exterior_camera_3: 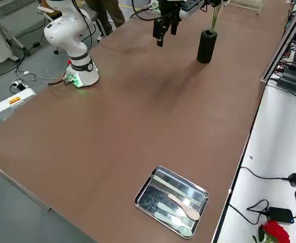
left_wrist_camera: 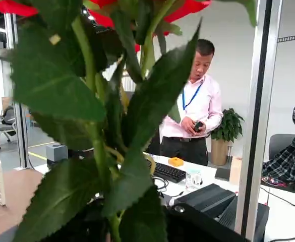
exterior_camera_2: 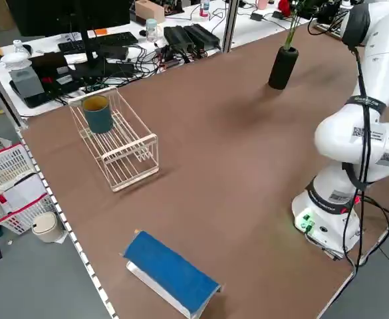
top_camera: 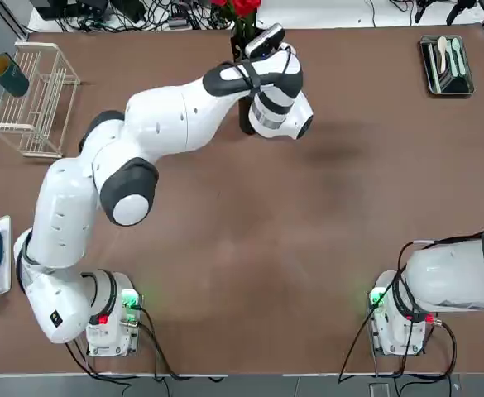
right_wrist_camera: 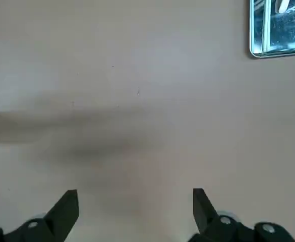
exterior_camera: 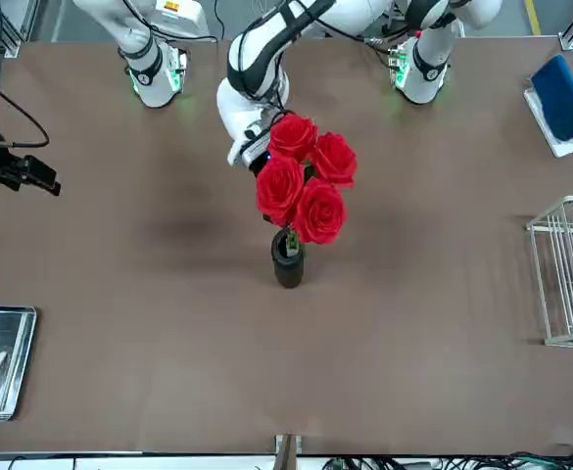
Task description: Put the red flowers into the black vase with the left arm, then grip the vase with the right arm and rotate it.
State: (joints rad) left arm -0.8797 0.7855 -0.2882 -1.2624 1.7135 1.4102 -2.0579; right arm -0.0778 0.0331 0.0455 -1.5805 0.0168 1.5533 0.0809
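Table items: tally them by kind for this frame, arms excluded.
Red flowers, one bunch in the vase: 1
Black vase: 1
Wire rack: 1
Dark green cup: 1
Metal tray: 1
Blue-covered item: 1
Total: 6, not counting the cutlery in the tray

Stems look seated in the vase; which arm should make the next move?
Left: its gripper is shut on the red flowers, stems in the black vase, so it must release first. The right gripper hangs open, well away.
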